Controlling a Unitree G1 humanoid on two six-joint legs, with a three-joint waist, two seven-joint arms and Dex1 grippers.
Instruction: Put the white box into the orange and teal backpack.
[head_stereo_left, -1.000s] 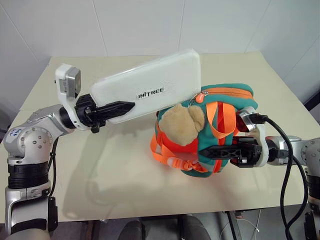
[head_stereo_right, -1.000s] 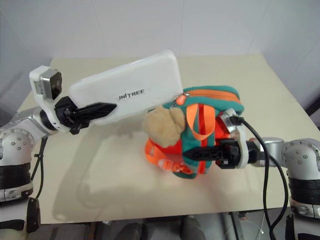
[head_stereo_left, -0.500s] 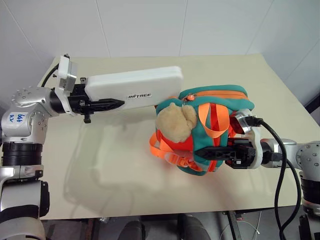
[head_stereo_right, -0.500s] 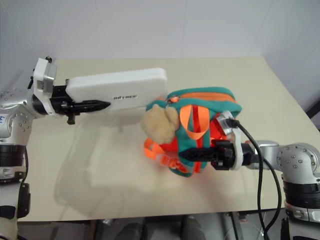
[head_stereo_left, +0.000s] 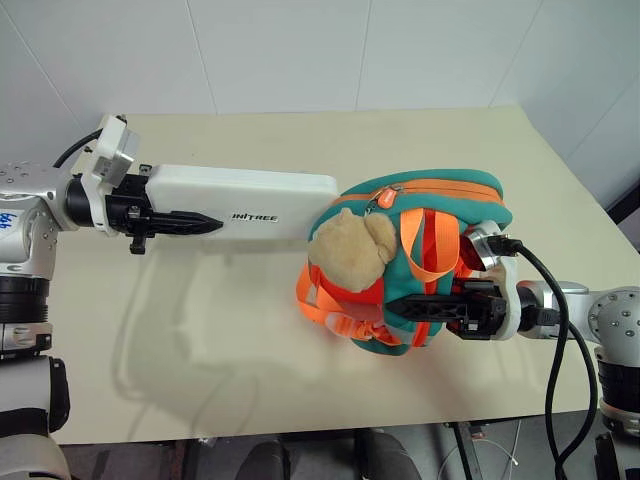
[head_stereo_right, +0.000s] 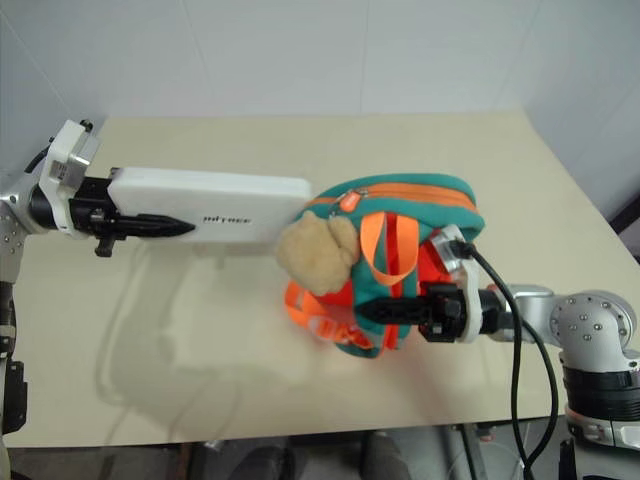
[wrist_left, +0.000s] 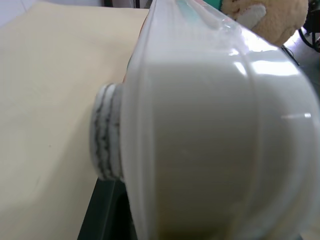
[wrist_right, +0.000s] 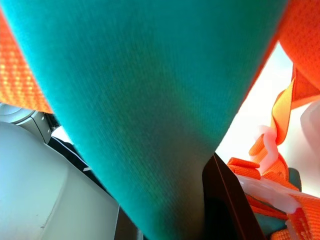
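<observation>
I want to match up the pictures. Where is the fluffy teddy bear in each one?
Left eye view: the bear hangs on the front of the orange and teal backpack, a bit right of middle.
Right eye view: the bear sits near the middle.
Left wrist view: a tan bit of it peeks past the white box.
Right wrist view: I can't find the bear.
Shared landmark: the white box's far end is beside the bear.

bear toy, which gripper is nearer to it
Right. The right gripper is clamped on the backpack just below the bear; the left gripper holds the left end of the box, well off to the side.
</observation>
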